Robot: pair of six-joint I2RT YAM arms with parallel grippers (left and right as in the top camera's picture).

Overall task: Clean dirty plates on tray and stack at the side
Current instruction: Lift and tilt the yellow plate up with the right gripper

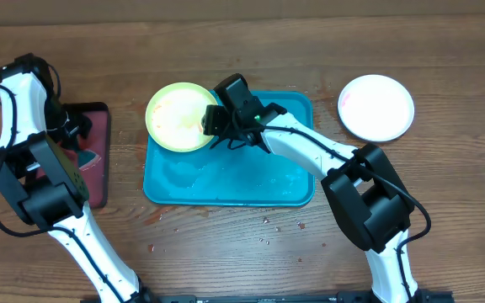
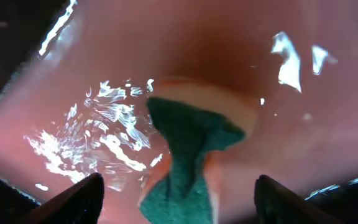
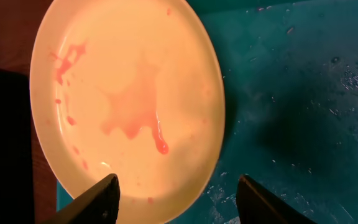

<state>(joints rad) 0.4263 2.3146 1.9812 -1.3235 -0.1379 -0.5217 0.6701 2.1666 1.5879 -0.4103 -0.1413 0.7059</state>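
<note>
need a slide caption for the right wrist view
Right fingers open above a yellow plate smeared red, lying partly on a wet teal tray.

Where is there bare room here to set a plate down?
Free: right half of the tray, wet but bare; the wood between tray and white plate; the wood in front of the tray, only specks. Crowded: the tray's far-left corner, with yellow plate and right pincer; the red basin side.

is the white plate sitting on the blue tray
No, in the overhead view the white plate lies on the wooden table, apart from the blue tray.
</note>
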